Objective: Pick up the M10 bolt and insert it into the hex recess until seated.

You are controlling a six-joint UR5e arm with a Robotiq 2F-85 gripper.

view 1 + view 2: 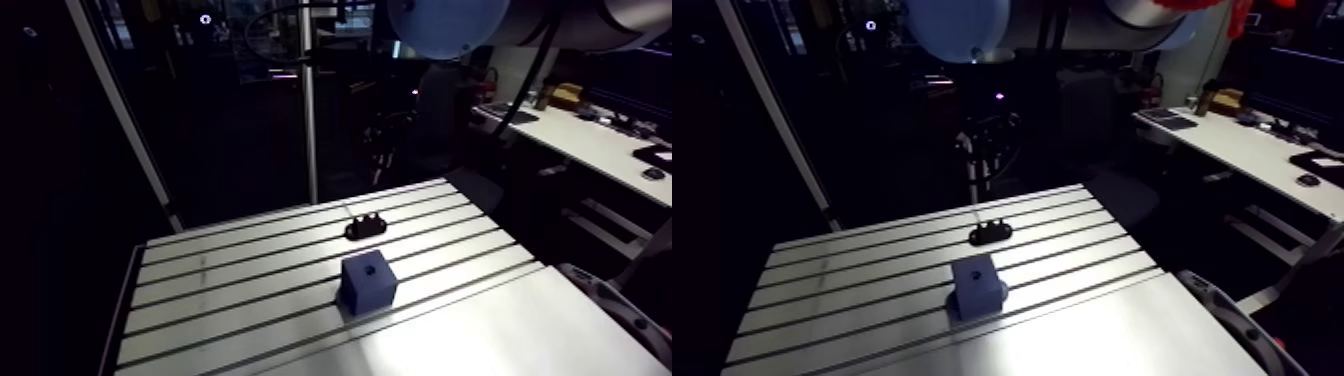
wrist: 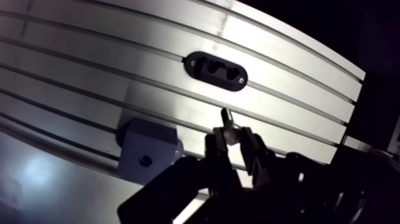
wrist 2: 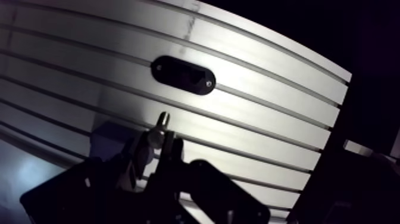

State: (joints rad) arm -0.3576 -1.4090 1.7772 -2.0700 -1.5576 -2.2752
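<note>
In the wrist view my gripper (image 2: 234, 140) is shut on a small metal bolt (image 2: 225, 117), whose shank sticks out ahead of the fingertips. It hangs above the slotted table, between a blue block and a black holder. The blue block (image 2: 149, 152) lies beside the gripper, with a dark hex recess (image 2: 144, 159) in its upper face. In the arm view the block (image 1: 368, 283) sits mid-table, its hole facing up. The gripper itself shows darkly in the arm view.
A black oval holder (image 2: 216, 70) with two sockets lies ahead of the gripper, and shows behind the block (image 1: 365, 227) in the arm view. The slotted aluminium table (image 1: 230, 290) ends close behind the holder and to the right.
</note>
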